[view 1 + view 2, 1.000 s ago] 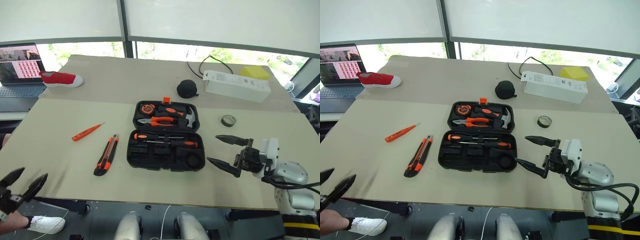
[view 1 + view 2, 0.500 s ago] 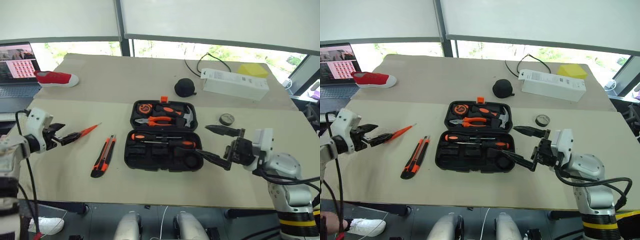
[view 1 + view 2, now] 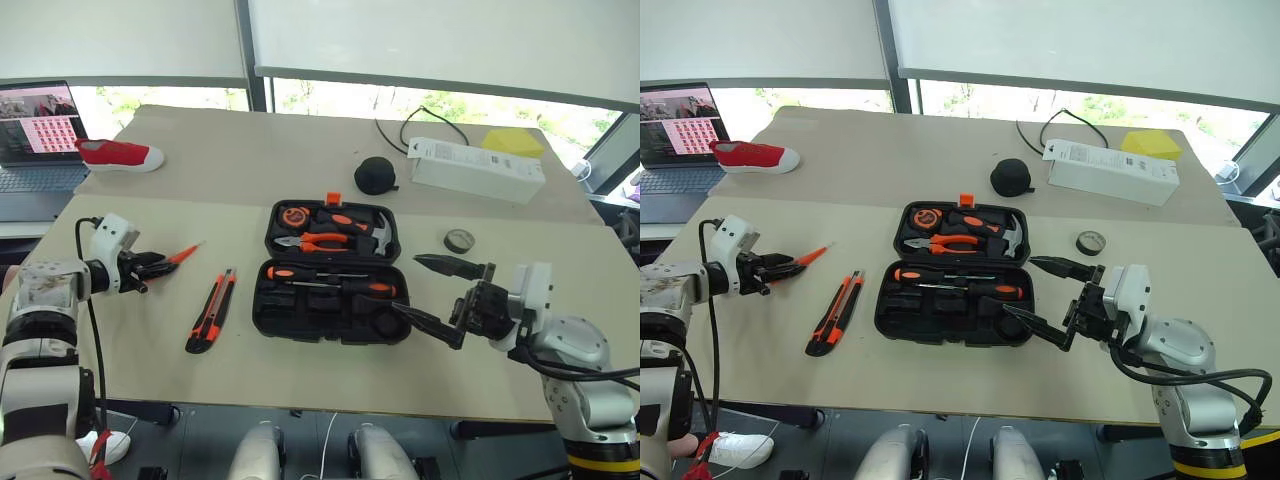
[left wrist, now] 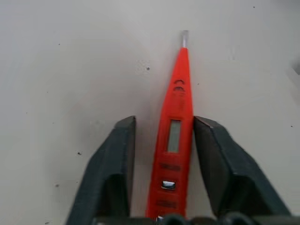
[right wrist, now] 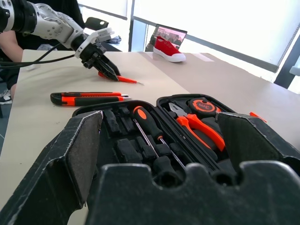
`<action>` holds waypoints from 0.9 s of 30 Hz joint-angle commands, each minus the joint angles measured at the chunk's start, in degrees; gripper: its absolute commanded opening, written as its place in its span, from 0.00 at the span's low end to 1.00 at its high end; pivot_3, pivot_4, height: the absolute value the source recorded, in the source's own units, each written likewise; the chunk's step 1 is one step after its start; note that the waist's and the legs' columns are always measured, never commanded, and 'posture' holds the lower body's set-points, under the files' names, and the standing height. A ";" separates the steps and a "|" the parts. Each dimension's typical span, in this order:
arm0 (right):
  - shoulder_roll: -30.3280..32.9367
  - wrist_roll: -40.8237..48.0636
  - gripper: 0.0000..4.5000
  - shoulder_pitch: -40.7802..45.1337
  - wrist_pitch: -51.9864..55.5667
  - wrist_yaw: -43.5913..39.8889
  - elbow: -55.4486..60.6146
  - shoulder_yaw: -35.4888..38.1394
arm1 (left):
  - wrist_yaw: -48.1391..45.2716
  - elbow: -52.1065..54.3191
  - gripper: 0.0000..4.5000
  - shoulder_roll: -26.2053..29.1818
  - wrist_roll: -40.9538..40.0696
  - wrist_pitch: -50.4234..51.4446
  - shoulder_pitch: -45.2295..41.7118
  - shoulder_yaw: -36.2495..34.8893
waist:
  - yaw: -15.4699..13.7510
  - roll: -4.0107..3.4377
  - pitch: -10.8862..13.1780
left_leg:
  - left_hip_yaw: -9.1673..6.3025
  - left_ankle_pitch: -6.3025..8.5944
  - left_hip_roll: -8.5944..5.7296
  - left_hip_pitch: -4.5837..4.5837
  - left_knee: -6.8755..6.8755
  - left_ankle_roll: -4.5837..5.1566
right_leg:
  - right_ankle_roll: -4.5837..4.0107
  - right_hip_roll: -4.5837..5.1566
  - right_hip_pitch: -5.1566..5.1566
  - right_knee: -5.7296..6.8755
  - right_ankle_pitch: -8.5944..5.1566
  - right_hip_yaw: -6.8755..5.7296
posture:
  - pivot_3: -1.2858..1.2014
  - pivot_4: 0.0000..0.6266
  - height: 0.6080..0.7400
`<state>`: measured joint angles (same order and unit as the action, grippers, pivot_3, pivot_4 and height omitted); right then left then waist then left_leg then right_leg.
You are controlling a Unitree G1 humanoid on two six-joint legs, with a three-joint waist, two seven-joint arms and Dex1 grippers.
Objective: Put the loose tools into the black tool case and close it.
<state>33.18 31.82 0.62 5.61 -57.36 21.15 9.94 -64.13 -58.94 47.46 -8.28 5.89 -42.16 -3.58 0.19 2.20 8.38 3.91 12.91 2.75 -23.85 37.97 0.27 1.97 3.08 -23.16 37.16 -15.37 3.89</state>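
The black tool case (image 3: pixel 330 335) lies open mid-table, with pliers, a hammer and two black-and-orange screwdrivers (image 3: pixel 330 274) in its slots. The thin orange tester screwdriver (image 4: pixel 174 136) lies flat on the table left of the case. My left gripper (image 3: pixel 150 266) straddles its handle end, narrowly open: one finger touches it and a gap shows at the other finger (image 4: pixel 117 154). The orange-black utility knife (image 3: pixel 212 310) lies between tester and case. The small dark tape roll (image 3: pixel 459 240) sits right of the case. My right gripper (image 3: pixel 405 285) hovers wide open at the case's right edge, empty.
A red shoe (image 3: pixel 120 156) and a laptop (image 3: pixel 40 130) are at the far left. A round black pouch (image 3: pixel 375 175), a white box (image 3: pixel 475 170) with a cable and a yellow block (image 3: pixel 512 142) lie behind the case.
My left arm came down and reached forward to the tester, and its fingers narrowed around it. The right gripper stayed about where it was, open.
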 commanded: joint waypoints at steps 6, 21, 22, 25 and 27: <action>3.26 2.12 1.00 -2.92 -0.67 -0.79 2.79 4.56 | -16.75 14.32 0.11 0.82 -7.83 -7.13 0.75 -4.17 | -0.24 0.19 0.11 | -0.02 -0.01 0.03 -0.05 0.02 -0.01 | -0.01 -0.01 -0.01 0.03 0.00 -0.04 | 0.52 0.24 1.00; 9.52 1.97 1.00 -5.71 1.44 -4.04 0.30 6.90 | -11.13 55.73 0.11 -8.86 2.66 17.00 1.47 22.12 | -0.17 0.13 0.11 | -0.23 -0.01 0.06 -0.23 0.45 0.01 | 0.08 -0.21 0.03 0.06 0.06 0.05 | 0.52 0.24 1.00; 9.42 1.96 1.00 -5.76 1.51 -3.88 0.58 6.81 | -10.59 54.63 0.11 -9.51 3.94 16.23 0.89 23.15 | -0.14 0.13 0.11 | -0.24 -0.01 0.06 -0.25 0.47 0.01 | 0.08 -0.21 0.02 0.06 0.06 0.05 | 0.52 0.24 1.00; 9.14 2.02 1.00 -6.16 1.71 -3.44 1.46 6.68 | -9.87 52.21 0.11 -10.72 5.86 14.76 -0.52 24.93 | -0.18 0.13 0.11 | -0.28 -0.01 0.06 -0.30 0.53 0.01 | 0.08 -0.24 0.01 0.06 0.06 0.05 | 0.52 0.24 1.00; 8.89 2.06 1.00 -6.45 1.76 -3.10 1.92 6.63 | -9.61 50.78 0.11 -10.96 7.21 14.02 -1.29 25.88 | -0.26 0.13 0.12 | -0.29 -0.01 0.06 -0.31 0.55 0.01 | 0.08 -0.24 0.01 0.06 0.06 0.05 | 0.52 0.24 1.00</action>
<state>41.94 32.87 -5.61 7.07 -60.92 20.95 15.56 -74.46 -7.82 36.58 -2.37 21.29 -42.06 21.83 -0.07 2.33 8.49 3.60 12.91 2.80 -24.19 38.57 0.28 2.06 2.85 -23.15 37.22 -15.30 3.93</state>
